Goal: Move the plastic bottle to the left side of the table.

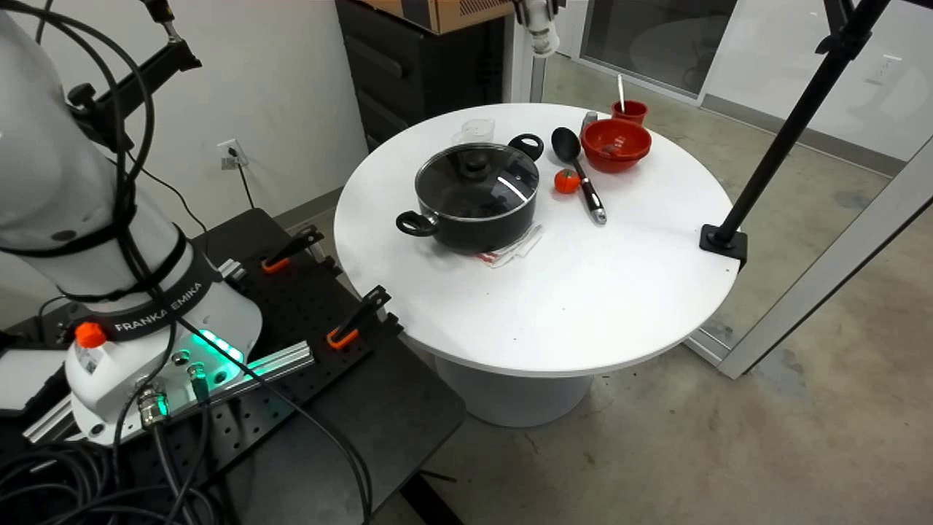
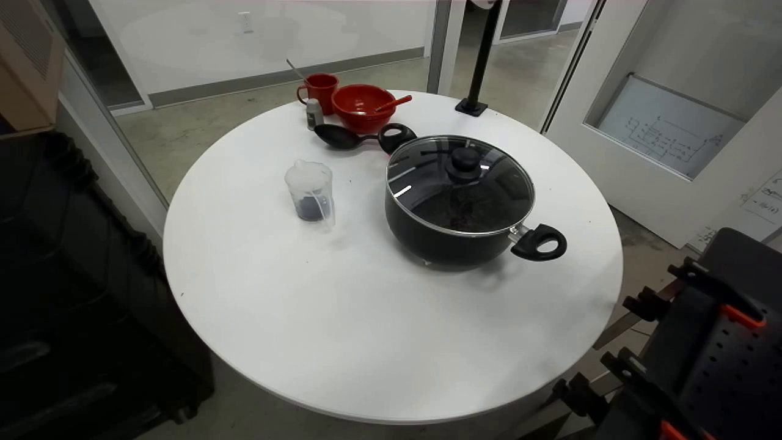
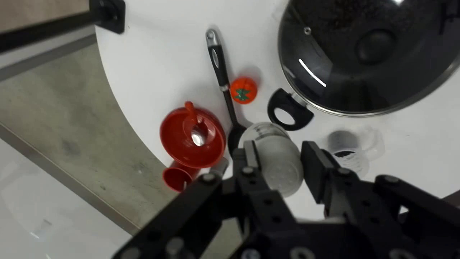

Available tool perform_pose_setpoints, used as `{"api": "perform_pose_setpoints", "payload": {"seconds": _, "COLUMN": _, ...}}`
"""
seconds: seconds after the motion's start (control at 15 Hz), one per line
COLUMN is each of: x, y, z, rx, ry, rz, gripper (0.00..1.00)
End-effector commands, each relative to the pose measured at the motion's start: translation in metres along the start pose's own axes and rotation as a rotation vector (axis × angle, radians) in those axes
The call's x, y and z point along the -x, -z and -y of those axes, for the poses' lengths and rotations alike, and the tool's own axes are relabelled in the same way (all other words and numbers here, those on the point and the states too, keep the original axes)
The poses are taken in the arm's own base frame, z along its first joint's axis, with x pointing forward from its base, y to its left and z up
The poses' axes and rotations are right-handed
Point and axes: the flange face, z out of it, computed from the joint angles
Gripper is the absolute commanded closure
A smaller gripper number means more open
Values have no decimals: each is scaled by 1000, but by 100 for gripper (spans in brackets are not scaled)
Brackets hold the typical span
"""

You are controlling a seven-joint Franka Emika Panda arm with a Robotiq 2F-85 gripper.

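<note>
The plastic bottle [image 3: 278, 162], whitish and translucent, sits between the two pads of my gripper [image 3: 279, 153] in the wrist view, and the jaws are shut on it. In an exterior view the bottle [image 1: 543, 38] hangs in the air beyond the far rim of the round white table [image 1: 583, 313], with only the tip of the gripper [image 1: 538, 9] showing at the top edge. Only the end of the bottle appears at the top edge of the opposite exterior view, where the table [image 2: 366, 342] fills most of the picture.
On the table stand a black lidded pot [image 2: 452, 238], a clear measuring cup [image 2: 310, 189], a red bowl [image 2: 363, 116], a red mug [image 2: 322, 91] and a small grey shaker [image 2: 314, 114]. A black spoon [image 1: 589, 193] lies beside a tomato [image 1: 566, 181]. A black pole [image 1: 773, 138] is clamped at the rim.
</note>
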Motion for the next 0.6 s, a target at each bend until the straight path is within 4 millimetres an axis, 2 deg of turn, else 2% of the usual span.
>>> {"api": "perform_pose_setpoints", "payload": {"seconds": 0.0, "x": -32, "y": 33, "z": 53, "rx": -58, "ry": 186, "rz": -20, "gripper": 90}}
{"api": "perform_pose_setpoints", "payload": {"seconds": 0.13, "x": -49, "y": 38, "z": 84, "rx": -110, "ry": 288, "rz": -6, "gripper": 90}}
{"api": "perform_pose_setpoints", "payload": {"seconds": 0.27, "x": -61, "y": 34, "z": 114, "rx": -130, "ry": 378, "rz": 21, "gripper": 90}}
{"api": "perform_pose_setpoints", "payload": {"seconds": 0.53, "x": -68, "y": 9, "z": 168, "rx": -180, "ry": 536, "rz": 61, "gripper": 90}}
